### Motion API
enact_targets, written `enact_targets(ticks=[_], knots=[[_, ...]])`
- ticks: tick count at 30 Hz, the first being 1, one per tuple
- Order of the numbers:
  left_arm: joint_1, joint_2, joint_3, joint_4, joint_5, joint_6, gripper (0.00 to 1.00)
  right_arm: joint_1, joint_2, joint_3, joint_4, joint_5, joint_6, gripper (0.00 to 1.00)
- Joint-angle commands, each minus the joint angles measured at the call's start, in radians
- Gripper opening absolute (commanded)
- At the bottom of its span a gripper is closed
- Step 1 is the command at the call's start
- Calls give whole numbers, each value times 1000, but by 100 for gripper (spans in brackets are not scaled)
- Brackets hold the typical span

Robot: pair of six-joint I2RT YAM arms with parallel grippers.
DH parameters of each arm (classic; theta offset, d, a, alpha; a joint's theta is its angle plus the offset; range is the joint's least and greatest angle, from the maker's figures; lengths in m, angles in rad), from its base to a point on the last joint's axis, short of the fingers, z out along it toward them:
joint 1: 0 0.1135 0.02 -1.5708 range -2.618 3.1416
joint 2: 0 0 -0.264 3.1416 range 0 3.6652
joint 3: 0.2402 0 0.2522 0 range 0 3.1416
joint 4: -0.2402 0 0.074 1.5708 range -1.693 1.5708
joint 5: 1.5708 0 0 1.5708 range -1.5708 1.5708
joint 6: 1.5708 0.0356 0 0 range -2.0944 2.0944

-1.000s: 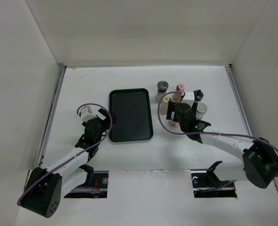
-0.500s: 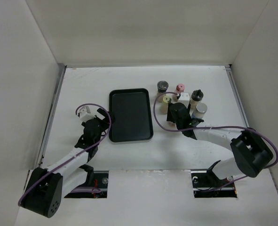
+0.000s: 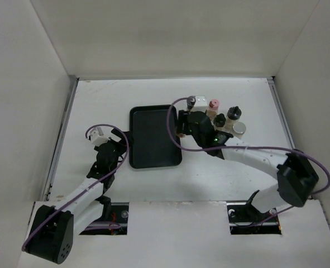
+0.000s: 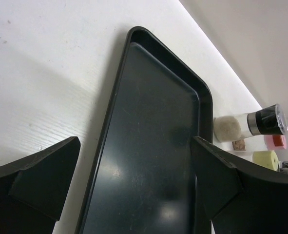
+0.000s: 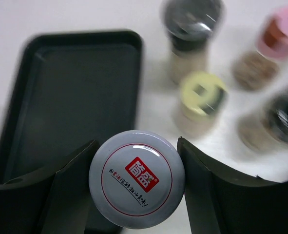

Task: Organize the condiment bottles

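Tray [image 3: 153, 146] floor: open from above; raised rim all round.
Right of tray: condiment bottles [image 3: 213, 104] close-packed, narrow gaps between caps.
Right rim: right gripper [image 5: 136, 156] with grey-lidded bottle [image 5: 136, 183] blocks it.
Left rim: left gripper [image 4: 135, 146] above it, jaws apart.

Behind the grey-lidded jar [image 5: 136, 185], blur is smearing the dark-capped bottle [image 5: 192, 29], the pink-capped bottle [image 5: 279, 39] and the yellow-green-capped bottle [image 5: 202, 95], so their labels are going unread; another dark bottle [image 5: 280, 122] is running off the right edge; the jar's lid is hiding its own body; overhead, the right arm [image 3: 248, 156] is largely covering that jar; the left claw [image 4: 134, 183] is masking part of the tray [image 4: 148, 122], whose near end is leaving the frame.
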State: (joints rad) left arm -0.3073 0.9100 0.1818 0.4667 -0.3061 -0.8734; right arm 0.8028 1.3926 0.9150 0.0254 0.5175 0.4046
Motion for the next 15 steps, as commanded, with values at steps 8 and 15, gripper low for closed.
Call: enact_targets(ticks=[8, 15], knots=[[46, -30, -36, 30, -24, -39, 100, 43, 538, 569, 268, -148, -53, 40], [46, -20, -38, 36, -21, -39, 100, 62, 810, 912, 176, -151, -79, 42]])
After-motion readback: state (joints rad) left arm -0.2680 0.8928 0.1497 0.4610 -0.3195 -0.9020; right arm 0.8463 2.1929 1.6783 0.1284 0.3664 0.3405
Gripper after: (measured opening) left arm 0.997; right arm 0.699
